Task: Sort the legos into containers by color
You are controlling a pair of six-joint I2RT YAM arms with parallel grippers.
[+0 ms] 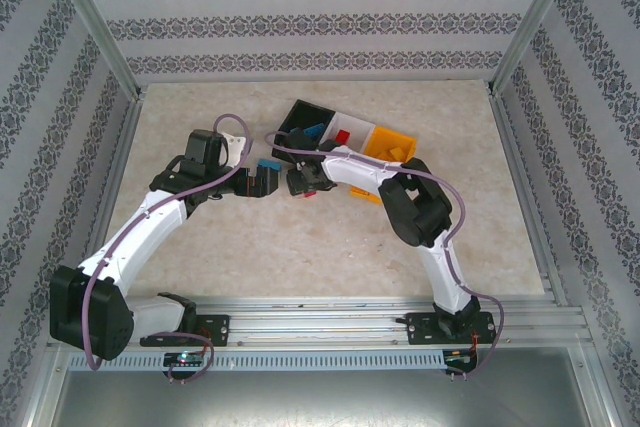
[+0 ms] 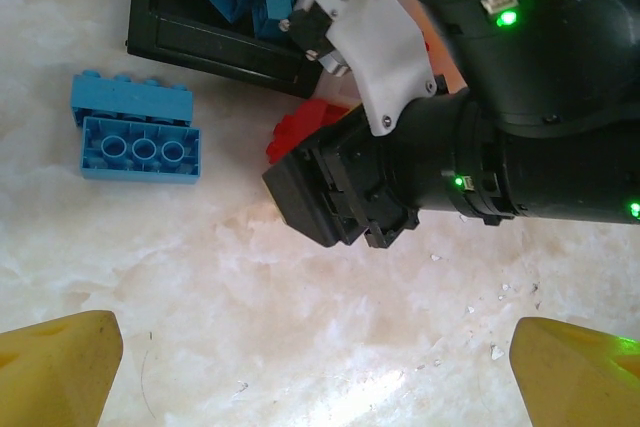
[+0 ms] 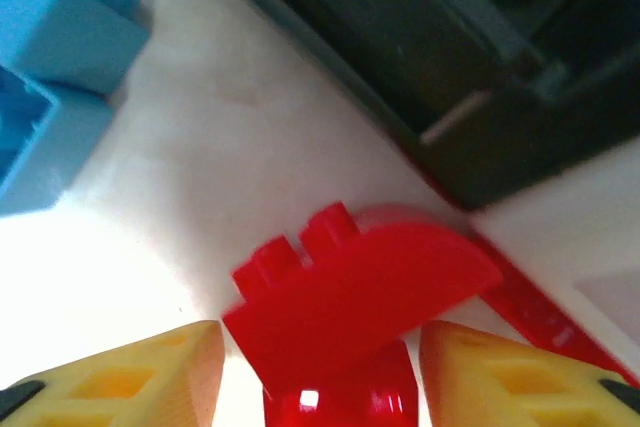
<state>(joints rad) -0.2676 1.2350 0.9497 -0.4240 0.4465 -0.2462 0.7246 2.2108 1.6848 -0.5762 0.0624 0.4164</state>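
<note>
Red studded plastic lego brick (image 3: 340, 297) lies tilted inside the right gripper (image 3: 320, 372), jaws close either side; whether it is grasped, I cannot tell.

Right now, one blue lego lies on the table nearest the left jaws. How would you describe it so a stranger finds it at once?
Find the black bin, leftmost in the row of bins. Beside its near corner, two blue legos lie side by side on the table. Yours is the farther one from the bin, showing its hollow underside with three round tubes; its neighbour shows studs.
</note>
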